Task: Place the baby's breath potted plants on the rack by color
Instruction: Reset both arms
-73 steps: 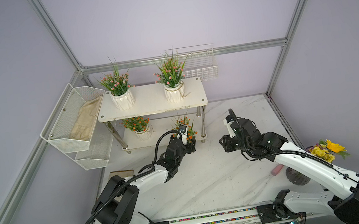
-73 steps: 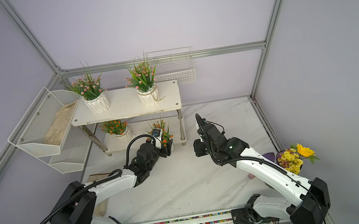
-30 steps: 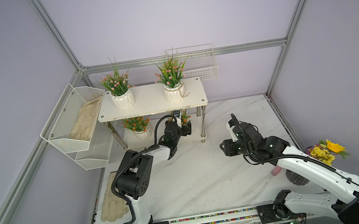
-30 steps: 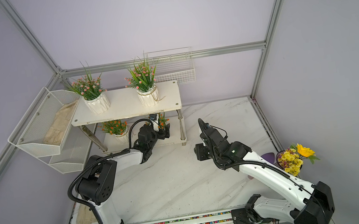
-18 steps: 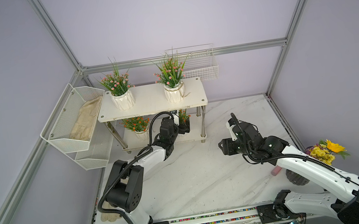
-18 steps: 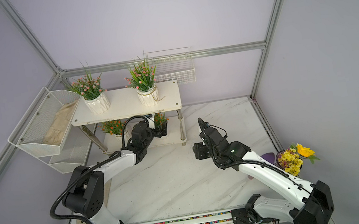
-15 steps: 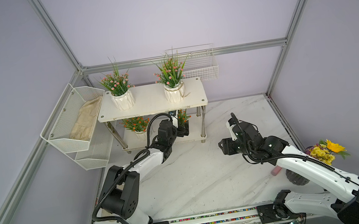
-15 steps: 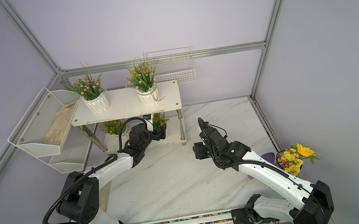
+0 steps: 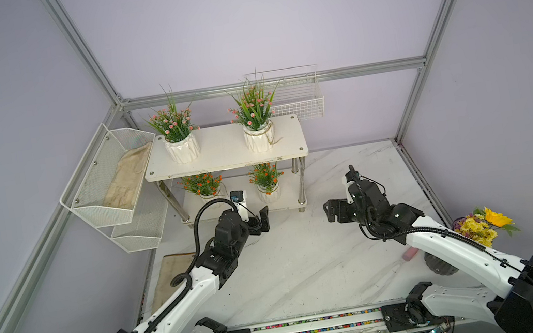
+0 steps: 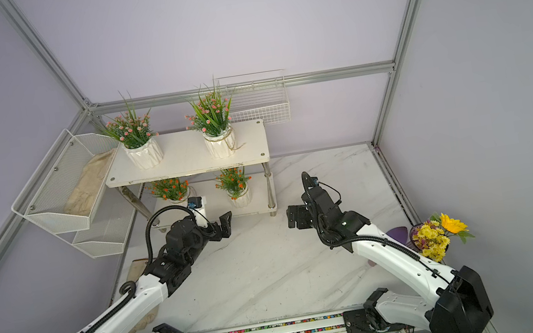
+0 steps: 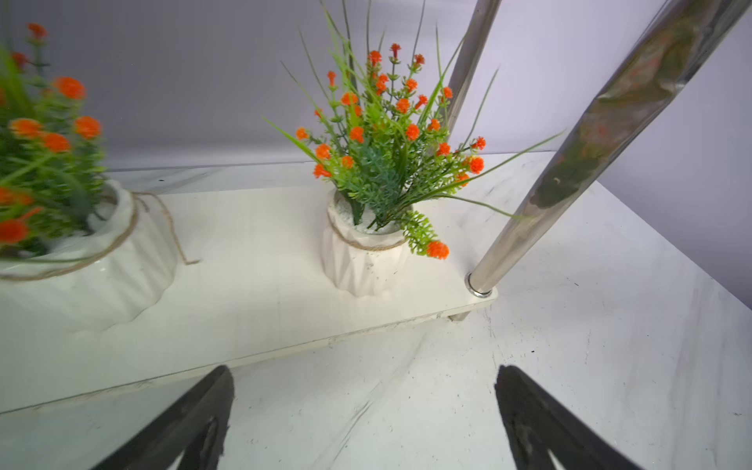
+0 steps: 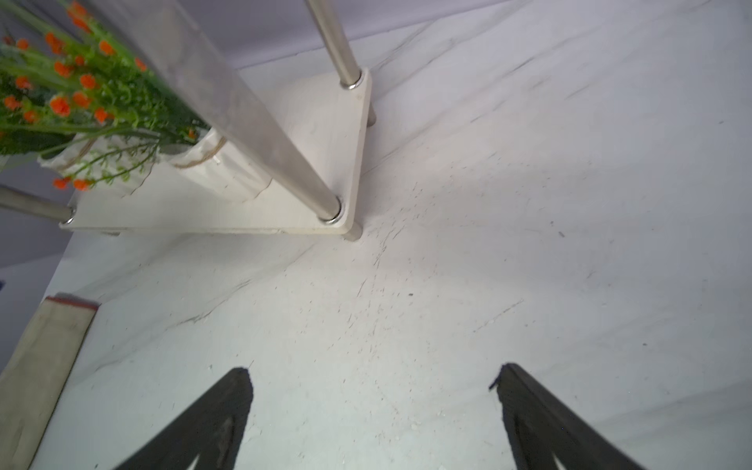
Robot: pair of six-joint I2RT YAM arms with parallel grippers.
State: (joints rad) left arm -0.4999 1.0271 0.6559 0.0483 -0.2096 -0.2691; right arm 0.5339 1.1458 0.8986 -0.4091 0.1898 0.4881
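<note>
The white rack (image 9: 226, 148) (image 10: 185, 158) stands at the back. Two pink baby's breath potted plants (image 9: 177, 130) (image 9: 255, 111) stand on its top board. Two orange ones (image 9: 201, 184) (image 9: 264, 176) stand on the lower board (image 11: 252, 285). My left gripper (image 9: 262, 220) (image 11: 364, 390) hovers open and empty over the table just in front of the lower board, facing the right-hand orange plant (image 11: 386, 162). My right gripper (image 9: 333, 213) (image 12: 372, 378) is open and empty over the table, off the rack's right front leg (image 12: 260, 122).
White mesh wall bins (image 9: 106, 184) holding a beige glove hang at the left. A wire basket (image 9: 295, 102) hangs on the back wall. Another glove (image 9: 170, 275) lies at the table's left edge. A sunflower bouquet (image 9: 481, 226) and a small pink object (image 9: 410, 253) sit at the right.
My left gripper has drawn back from under the top board towards the front, leaving the right-hand orange plant standing on the lower board. The right arm has barely moved; its jaws stand wider.
</note>
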